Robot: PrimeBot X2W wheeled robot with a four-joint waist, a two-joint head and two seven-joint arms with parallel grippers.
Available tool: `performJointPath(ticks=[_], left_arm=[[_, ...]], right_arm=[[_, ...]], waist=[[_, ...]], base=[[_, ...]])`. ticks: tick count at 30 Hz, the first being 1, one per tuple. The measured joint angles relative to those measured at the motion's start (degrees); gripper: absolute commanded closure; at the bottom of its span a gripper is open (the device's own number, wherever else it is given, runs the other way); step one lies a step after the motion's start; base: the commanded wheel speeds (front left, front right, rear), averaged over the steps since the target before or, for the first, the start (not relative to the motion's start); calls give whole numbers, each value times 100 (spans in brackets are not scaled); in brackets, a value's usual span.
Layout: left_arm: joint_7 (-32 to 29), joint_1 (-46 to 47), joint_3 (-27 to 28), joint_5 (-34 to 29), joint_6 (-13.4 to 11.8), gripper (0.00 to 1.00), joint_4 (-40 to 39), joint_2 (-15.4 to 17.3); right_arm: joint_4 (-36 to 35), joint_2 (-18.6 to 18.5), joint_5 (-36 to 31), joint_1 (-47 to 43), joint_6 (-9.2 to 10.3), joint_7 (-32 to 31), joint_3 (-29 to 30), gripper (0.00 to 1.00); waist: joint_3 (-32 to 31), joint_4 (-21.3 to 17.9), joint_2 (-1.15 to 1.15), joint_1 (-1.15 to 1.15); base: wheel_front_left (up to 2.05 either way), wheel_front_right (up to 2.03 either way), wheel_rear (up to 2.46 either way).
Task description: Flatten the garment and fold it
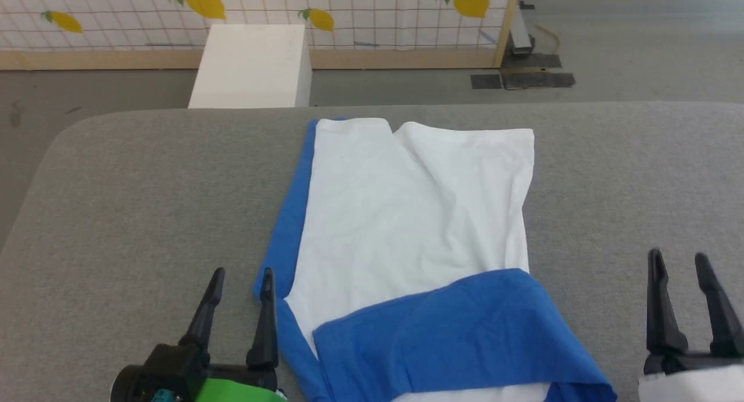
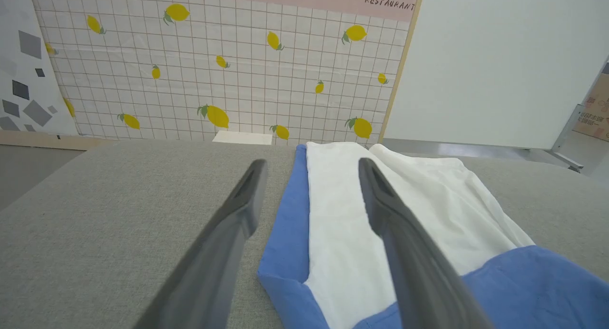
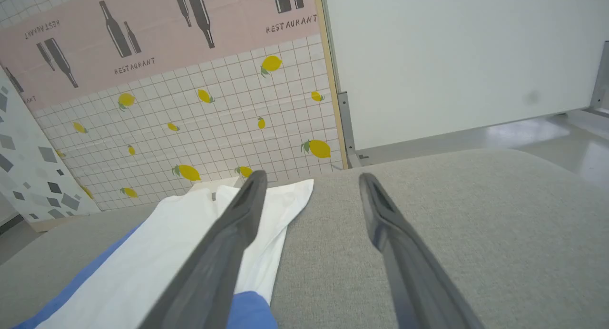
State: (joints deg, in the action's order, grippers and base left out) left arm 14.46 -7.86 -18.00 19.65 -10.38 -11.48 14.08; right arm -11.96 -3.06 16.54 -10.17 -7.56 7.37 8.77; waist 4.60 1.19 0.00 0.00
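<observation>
The garment (image 1: 407, 216) lay in the middle of the grey desk (image 1: 145, 187), folded into a long narrow shape that ran away from the robot. Its white body was on top, with some soft wrinkles. A blue strip showed along its left edge, and a wide blue part was folded across its near end, from the left side to the right corner. The left gripper (image 1: 243, 272) was at the lower left, just beside the blue left edge of the garment. Its 2 fingers (image 2: 228, 234) were spread apart and held nothing. In the left wrist view 1 finger stood over the bare desk and the other over the white cloth, but it was not clear if it touched the cloth. The right gripper (image 1: 678, 255) was at the lower right, over the bare desk and apart from the garment's right edge. Its 2 fingers were spread too, with nothing between them. Behind the desk a white box (image 1: 250, 65) stood on the floor (image 1: 639, 47), in front of a wall panel (image 1: 372, 7) with a grid and yellow lemons.
</observation>
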Motion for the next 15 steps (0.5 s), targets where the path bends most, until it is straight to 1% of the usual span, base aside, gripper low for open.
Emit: performJointPath(ticks=[3,7,11,15], left_arm=[[1,-6,89,1,-42,0,-12,-33],[3,5,115,-1,-16,0,7,-42],[-107,283,76,-75,169,0,126,125],[-514,960,55,-99,492,0,285,422]], right_arm=[[198,9,216,-157,0,361,54,0],[254,10,259,-152,0,543,49,0],[260,10,238,-66,0,586,52,0],[256,10,199,58,0,628,57,0]], waist=[[40,-123,0,0],[127,-252,0,0],[296,-312,0,0],[494,-333,0,0]], base=[[0,0,0],[0,0,0],[0,0,0],[0,0,0]])
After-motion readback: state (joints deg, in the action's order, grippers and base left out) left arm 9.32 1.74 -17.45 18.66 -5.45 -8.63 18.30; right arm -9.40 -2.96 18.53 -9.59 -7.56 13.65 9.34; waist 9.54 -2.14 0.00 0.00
